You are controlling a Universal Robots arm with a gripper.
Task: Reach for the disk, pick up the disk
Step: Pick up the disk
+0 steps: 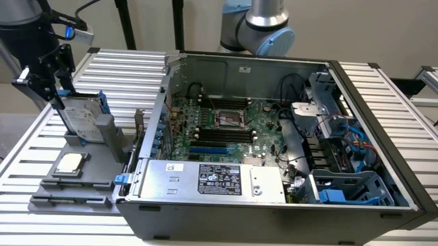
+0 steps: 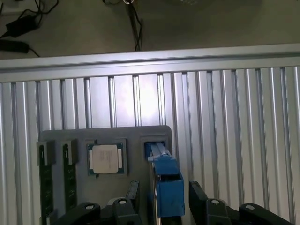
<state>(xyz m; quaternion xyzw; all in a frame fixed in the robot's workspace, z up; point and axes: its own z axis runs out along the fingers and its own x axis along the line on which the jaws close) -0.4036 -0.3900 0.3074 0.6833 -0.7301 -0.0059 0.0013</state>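
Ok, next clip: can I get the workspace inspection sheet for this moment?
Surface: slatted aluminium table, tidy.
Job's things: disk stands on edge in a slot of the grey tray, not lifted.
Clutter: square chip seated on the same tray; open computer case beside it on the exterior view's right.
Grippers: gripper lowered over the disk; fingers open, one on each side, gaps showing.
Cables: black leads on the floor; wiring inside the case.
Surroundings: second arm behind the case; plain wall.
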